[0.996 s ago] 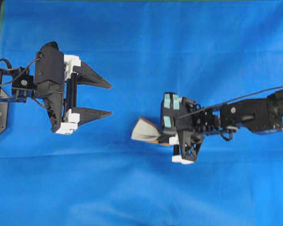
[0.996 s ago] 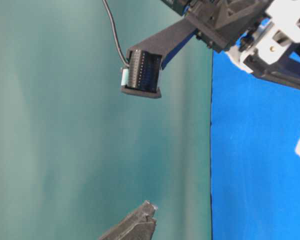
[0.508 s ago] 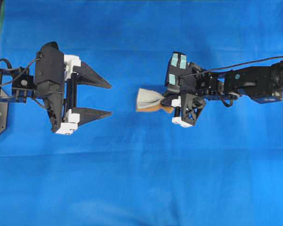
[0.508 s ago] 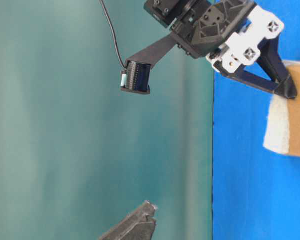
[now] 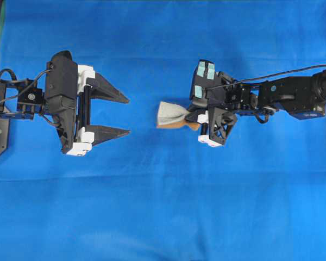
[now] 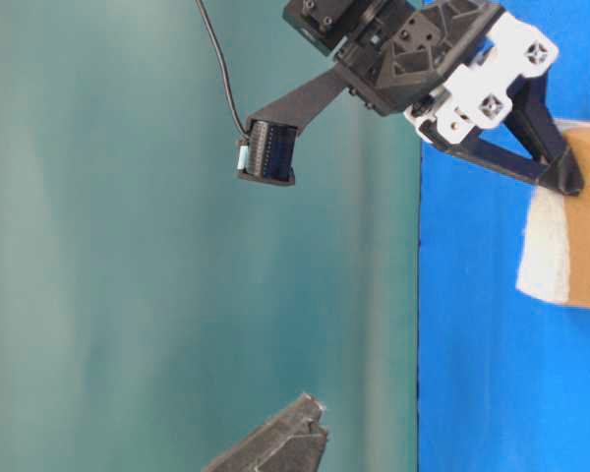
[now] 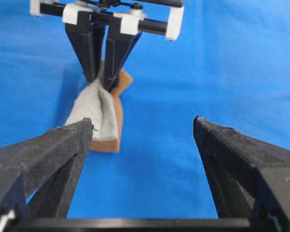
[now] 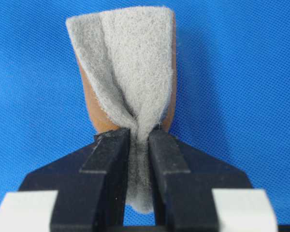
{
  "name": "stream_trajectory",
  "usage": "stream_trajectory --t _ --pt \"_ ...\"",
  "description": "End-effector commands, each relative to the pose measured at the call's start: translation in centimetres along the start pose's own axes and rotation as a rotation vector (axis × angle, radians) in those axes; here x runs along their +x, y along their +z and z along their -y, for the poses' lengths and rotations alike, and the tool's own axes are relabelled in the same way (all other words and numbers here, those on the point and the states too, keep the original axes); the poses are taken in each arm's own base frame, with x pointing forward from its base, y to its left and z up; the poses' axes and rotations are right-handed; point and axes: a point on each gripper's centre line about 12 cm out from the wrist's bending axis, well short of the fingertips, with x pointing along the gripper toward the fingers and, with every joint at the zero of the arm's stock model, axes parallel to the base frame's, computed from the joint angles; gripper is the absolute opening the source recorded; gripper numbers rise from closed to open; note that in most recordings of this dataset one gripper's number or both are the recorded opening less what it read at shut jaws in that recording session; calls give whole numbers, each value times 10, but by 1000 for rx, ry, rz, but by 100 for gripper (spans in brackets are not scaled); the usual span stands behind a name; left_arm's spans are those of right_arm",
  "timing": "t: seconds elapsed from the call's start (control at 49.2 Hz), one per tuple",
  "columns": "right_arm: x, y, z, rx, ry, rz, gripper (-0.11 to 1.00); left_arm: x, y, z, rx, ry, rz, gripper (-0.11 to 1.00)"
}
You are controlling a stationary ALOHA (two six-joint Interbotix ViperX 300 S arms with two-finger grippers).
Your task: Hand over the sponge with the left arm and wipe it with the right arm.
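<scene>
Pinching the sponge (image 5: 171, 115) hard enough to crease its grey top, the right gripper (image 5: 194, 117) has been swung toward the far edge of the blue cloth (image 5: 163, 217), and is now lined up level with the left gripper (image 5: 122, 115), whose fingers (image 7: 232, 154) are seen spread wide and empty. The sponge is held on the cloth near its middle, pointing at the left gripper but apart from it. The handover appears complete, so wiping is judged to be next
</scene>
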Motion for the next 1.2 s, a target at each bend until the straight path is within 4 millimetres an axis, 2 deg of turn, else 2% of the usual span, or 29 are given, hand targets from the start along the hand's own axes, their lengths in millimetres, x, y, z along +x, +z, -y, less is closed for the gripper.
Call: stream_trajectory --t 0.0,0.142,0.264,0.325,0.366,0.691,1.179 --pt "-7 12 0 5 2 38 18 0 10 1 0 -5 33 80" --pt "-7 12 -2 2 6 36 21 0 10 1 0 -5 33 80" --pt "-8 12 -4 -7 10 34 59 0 10 1 0 -5 33 80" --pt "-9 13 -4 -5 10 39 70 0 10 1 0 -5 33 80" --pt "-10 14 -5 -6 11 43 73 0 10 1 0 -5 33 80" --pt "-35 34 -13 -20 33 112 73 0 10 2 2 -6 33 80" --pt "-103 66 -19 -72 51 214 73 0 10 2 4 -6 33 80"
